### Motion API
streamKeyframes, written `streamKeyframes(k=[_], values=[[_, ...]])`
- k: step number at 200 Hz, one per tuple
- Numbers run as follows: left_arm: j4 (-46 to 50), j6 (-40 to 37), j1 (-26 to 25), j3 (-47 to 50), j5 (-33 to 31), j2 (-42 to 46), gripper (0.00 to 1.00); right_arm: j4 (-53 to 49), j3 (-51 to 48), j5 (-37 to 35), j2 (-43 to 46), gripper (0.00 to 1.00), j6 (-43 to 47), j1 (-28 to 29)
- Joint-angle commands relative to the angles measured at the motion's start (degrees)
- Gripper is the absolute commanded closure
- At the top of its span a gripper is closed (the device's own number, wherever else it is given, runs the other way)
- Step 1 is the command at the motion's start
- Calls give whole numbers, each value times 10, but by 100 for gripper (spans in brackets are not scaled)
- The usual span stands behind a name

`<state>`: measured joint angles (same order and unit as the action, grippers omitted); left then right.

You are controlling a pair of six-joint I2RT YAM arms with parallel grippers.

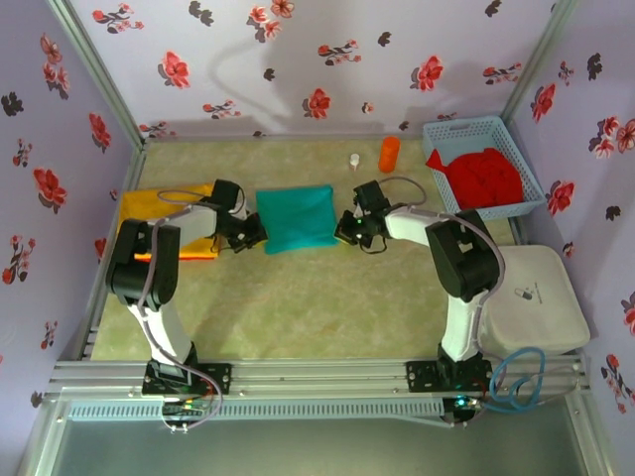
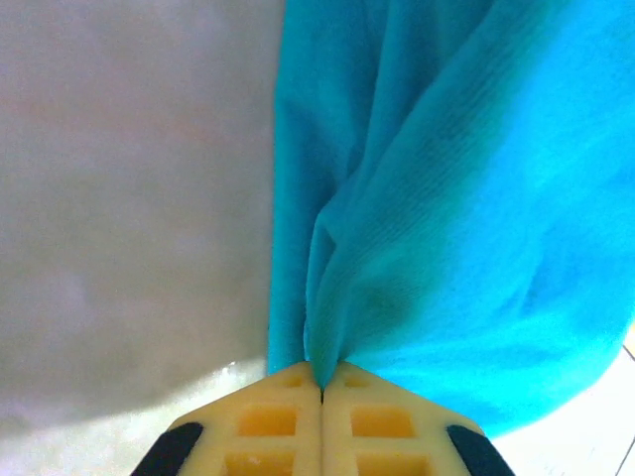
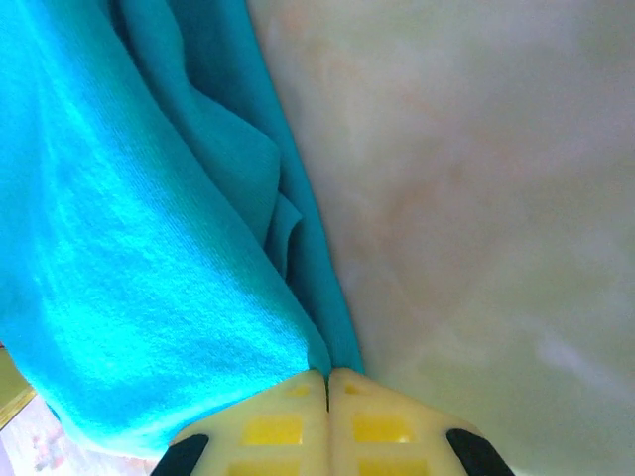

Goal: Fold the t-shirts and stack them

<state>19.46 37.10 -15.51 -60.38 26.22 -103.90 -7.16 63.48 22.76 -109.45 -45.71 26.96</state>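
Teal t-shirt (image 1: 296,218) folded; left fingers (image 2: 268,416) clamped on its left edge, right fingers (image 3: 273,426) clamped on right edge.

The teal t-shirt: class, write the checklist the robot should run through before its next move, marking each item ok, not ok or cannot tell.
1. The left gripper is shut on the teal t-shirt at its left edge: ok.
2. The right gripper is shut on the opposite edge: ok.
3. Each pinch holds every cloth layer: cannot tell.
4. The yellow-orange t-shirt lies apart from the teal one: ok.
5. The red t-shirts sit in the basket, away from both arms: ok.
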Motion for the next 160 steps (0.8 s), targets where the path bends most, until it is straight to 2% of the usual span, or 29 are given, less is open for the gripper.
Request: streamKeyframes(k=[1, 69, 90, 110, 121, 136, 144, 160], values=[[54, -17, -10, 20, 6, 35, 100, -26, -34, -7, 42, 100, -8, 1], [94, -24, -35, 48, 21, 64, 100, -73, -106, -37, 114, 100, 14, 17], [97, -25, -35, 49, 23, 72, 91, -71, -113, -38, 120, 99, 15, 23], [120, -32, -34, 29, 22, 93, 75, -74, -106, -46, 138, 83, 17, 24], [145, -40, -31, 6, 20, 105, 69, -88, -90, -54, 150, 67, 23, 24], [175, -54, -24, -26, 16, 124, 65, -110, -64, -66, 164, 54, 37, 24], [188, -58, -21, -43, 16, 132, 64, -121, -49, -71, 168, 43, 44, 24], [211, -66, -15, -78, 16, 144, 64, -133, -19, -73, 172, 34, 52, 24]])
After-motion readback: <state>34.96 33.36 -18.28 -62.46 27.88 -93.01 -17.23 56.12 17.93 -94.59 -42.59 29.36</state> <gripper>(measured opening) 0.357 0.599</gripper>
